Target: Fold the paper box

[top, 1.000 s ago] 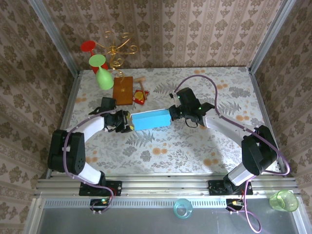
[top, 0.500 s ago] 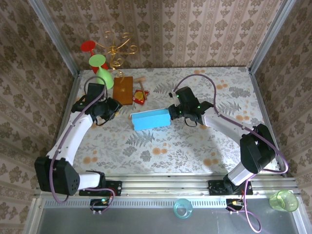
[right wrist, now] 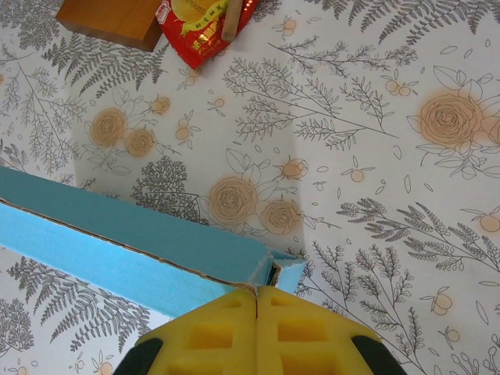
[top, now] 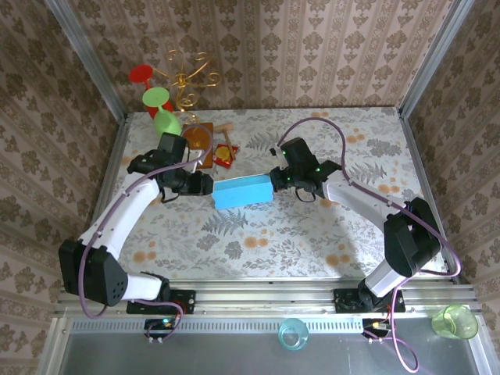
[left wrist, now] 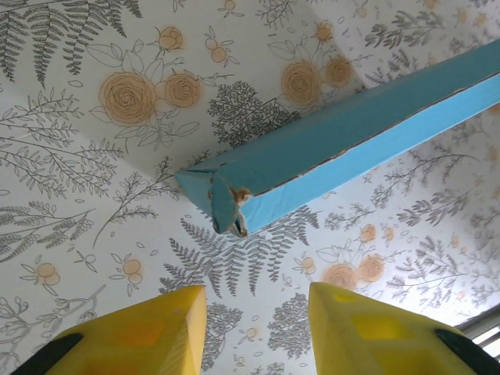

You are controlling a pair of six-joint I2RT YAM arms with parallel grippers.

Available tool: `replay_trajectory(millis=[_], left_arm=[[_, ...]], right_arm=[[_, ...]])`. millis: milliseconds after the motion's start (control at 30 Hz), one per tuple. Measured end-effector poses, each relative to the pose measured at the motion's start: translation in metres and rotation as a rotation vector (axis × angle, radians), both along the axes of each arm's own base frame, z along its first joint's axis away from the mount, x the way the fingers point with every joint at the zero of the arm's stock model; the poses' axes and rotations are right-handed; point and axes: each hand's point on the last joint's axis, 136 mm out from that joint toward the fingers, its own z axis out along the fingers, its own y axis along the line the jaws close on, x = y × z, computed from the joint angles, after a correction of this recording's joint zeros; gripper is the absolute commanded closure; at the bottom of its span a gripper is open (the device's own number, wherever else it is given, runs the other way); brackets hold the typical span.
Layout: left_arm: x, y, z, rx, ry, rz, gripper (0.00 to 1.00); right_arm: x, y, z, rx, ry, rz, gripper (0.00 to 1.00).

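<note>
Yellow fingers [right wrist: 211, 336] of your right gripper [right wrist: 256, 301] are pressed tight together. They seem to pinch the end corner of the paper box [right wrist: 117, 250], though the very tip of the grip is hard to see. Your left gripper [left wrist: 256, 312] has its fingers [left wrist: 141, 332] partly open, with nothing between them. The box's other end sits just ahead of that gap and does not touch it.

From above, the box is a long blue bar in the middle of the table [top: 328, 234], with one gripper at each end. Just behind it lie a red packet [right wrist: 199, 23] and a wooden board [right wrist: 109, 19]. Your left arm [top: 129, 207] crosses in front of the board's near edge. A green glass [top: 166, 121] stands near the board, close to the back left corner.

On the near side, flowered table stretches from the box to the arm bases. More of it lies off to the right. Walls [top: 312, 47] close in the back and both sides.
</note>
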Motion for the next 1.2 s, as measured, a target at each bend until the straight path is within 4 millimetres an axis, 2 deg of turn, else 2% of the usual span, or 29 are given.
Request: replay_trajectory(millis=[300, 533, 1000, 1200], left_arm=[[0.015, 0.002, -0.014, 0.071, -0.004, -0.026, 0.64], [0.027, 0.0, -0.02, 0.089, -0.004, -0.029, 0.74], [0.031, -0.004, -0.018, 0.071, -0.021, -0.033, 0.82], [0.032, -0.007, -0.017, 0.066, -0.023, -0.03, 0.9]], right_arm=[[0.0, 0.0, 0.0, 0.002, 0.003, 0.0, 1.0], [0.001, -0.001, 0.0, 0.005, 0.005, 0.0, 1.0], [0.001, 0.0, 0.0, 0.01, 0.009, 0.005, 1.0], [0.001, 0.001, 0.0, 0.012, 0.01, 0.006, 1.0]])
